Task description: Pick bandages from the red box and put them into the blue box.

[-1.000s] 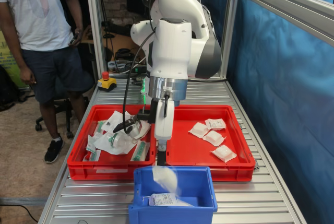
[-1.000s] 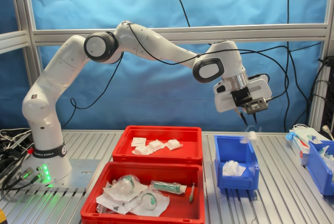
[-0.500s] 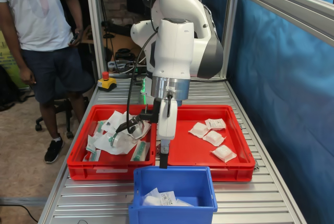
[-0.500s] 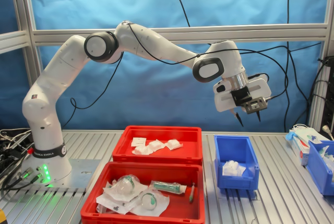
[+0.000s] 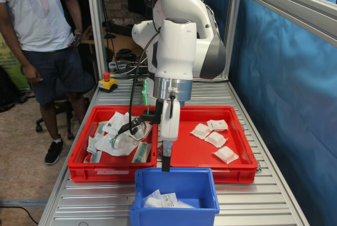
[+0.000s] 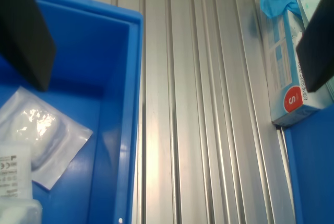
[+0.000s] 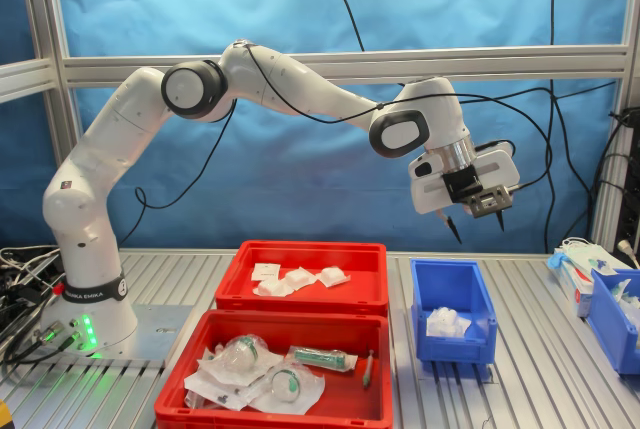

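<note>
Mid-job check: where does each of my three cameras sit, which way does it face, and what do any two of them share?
First exterior view: off the table's end, facing the arm head-on across the rectangular blue plastic crate; forearm and tool show.
Second exterior view: beside the table, side-on; the whole arm from base to open tool shows above the two red crates.
Wrist view: looks down past two dark fingers at the crate wall and ribbed table.
Shared: all three show the blue crate holding white sealed packets.

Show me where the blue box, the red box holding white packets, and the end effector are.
blue box (image 5: 174,207): first exterior view, front wall.
red box (image 5: 188,150): first exterior view, bare floor.
end effector (image 7: 476,224): second exterior view, midway between its fingertips.
</note>
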`<action>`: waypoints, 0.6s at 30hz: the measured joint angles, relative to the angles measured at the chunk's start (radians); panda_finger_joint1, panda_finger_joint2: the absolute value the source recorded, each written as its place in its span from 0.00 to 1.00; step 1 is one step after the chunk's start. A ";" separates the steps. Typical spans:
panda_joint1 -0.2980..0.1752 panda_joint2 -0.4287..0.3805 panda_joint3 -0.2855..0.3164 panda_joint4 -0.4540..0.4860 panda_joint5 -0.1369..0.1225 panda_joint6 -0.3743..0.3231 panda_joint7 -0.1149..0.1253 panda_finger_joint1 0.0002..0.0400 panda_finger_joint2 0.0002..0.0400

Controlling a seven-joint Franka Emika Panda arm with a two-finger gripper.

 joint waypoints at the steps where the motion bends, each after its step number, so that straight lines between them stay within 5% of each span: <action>1: 0.000 0.000 0.000 0.000 0.000 0.000 0.000 0.99 0.99; 18: 0.000 0.000 0.000 0.000 0.000 0.002 0.000 1.00 1.00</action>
